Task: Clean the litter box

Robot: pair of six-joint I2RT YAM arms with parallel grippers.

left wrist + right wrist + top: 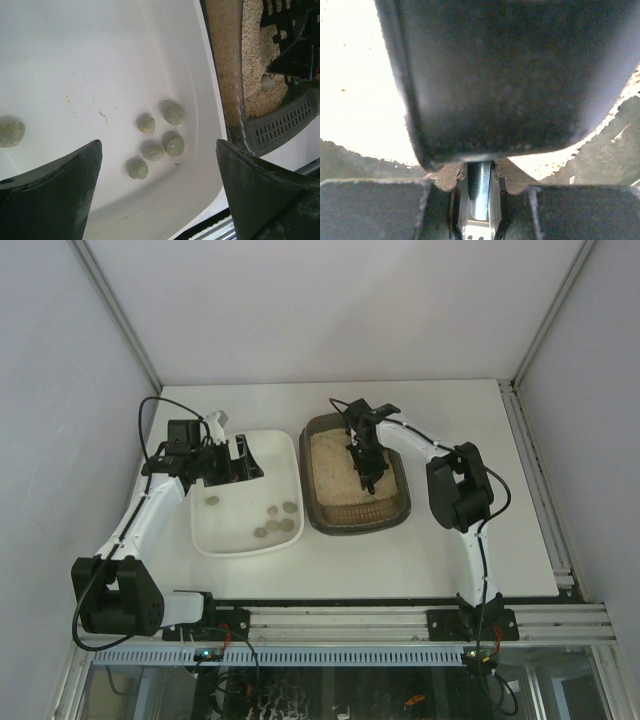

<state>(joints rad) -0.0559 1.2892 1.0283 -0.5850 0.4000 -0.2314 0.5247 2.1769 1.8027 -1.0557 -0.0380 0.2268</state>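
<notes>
Left fingers (55, 195) hang released over the tray (215, 540), while my right gripper (365, 462) looks clenched on the scoop (282, 125) in the litter box (395, 512) beside it, so I should slide under the clump (268, 82) and lift level.

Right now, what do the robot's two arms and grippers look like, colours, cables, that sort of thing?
Both the left arm and right arm have white tubular links joined by bulky black joint housings, with thin black cables looping alongside. The left gripper and right gripper are black. Close up, the left fingers are broad, dark, tapered pads with a dusty, scuffed surface.
</notes>
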